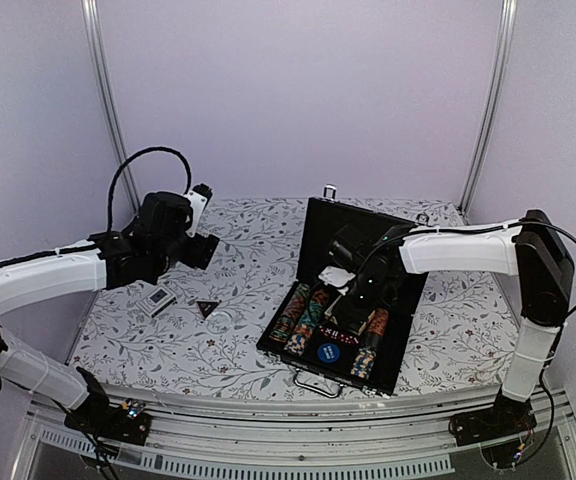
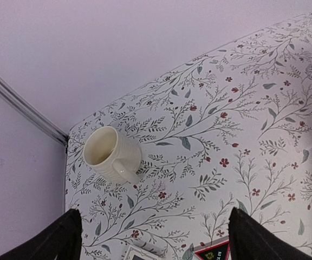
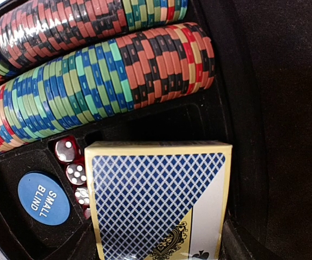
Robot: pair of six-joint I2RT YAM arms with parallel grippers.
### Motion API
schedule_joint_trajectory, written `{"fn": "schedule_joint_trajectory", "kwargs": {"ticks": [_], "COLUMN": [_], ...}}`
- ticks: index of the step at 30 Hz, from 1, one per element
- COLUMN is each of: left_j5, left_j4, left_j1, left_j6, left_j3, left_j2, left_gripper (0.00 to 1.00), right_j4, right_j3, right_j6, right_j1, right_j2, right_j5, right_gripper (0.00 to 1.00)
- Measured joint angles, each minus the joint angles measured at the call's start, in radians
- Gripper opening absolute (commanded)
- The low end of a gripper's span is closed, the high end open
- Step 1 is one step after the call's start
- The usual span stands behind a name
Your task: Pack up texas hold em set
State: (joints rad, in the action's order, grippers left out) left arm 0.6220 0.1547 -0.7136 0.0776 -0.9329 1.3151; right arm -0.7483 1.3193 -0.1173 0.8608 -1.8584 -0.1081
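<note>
The poker chips [image 3: 91,92] showed a glossy moulded plastic finish with smooth striped edges; the red dice [image 3: 66,149] were translucent gloss plastic, and the blue disc [image 3: 43,197] had a smooth plastic face with printed lettering. The card deck [image 3: 156,200] was boxed in smooth printed card with a slight sheen. The briefcase [image 1: 320,225] had a matt black interior and a bright metal handle [image 1: 316,384]. The mug [image 2: 112,154] was glossy, ribbed cream ceramic, and the table cover [image 2: 242,108] was a matt, floral-printed sheet, cloth by its look.

Top overhead; L wrist over mug [image 2: 112,154]; R near card deck [image 3: 158,200].
</note>
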Motion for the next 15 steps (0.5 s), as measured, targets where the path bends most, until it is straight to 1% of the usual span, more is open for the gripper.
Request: {"fn": "schedule_joint_trajectory", "kwargs": {"ticks": [6, 15], "left_j5": [0.0, -0.002], "left_j4": [0.0, 0.0], "left_j1": [0.0, 0.0], "left_j6": [0.0, 0.0], "left_j3": [0.0, 0.0], "left_j2": [0.004, 0.009], "left_gripper": [0.94, 0.94], "right_j4": [0.005, 0.013], "right_j3": [0.0, 0.002], "right_j6": [-0.018, -0.035], "right_j1": [-0.005, -0.006], "right_j2": [-0.011, -0.018], "right_j5": [0.017, 0.017], "right_gripper": [0.56, 0.68]}}
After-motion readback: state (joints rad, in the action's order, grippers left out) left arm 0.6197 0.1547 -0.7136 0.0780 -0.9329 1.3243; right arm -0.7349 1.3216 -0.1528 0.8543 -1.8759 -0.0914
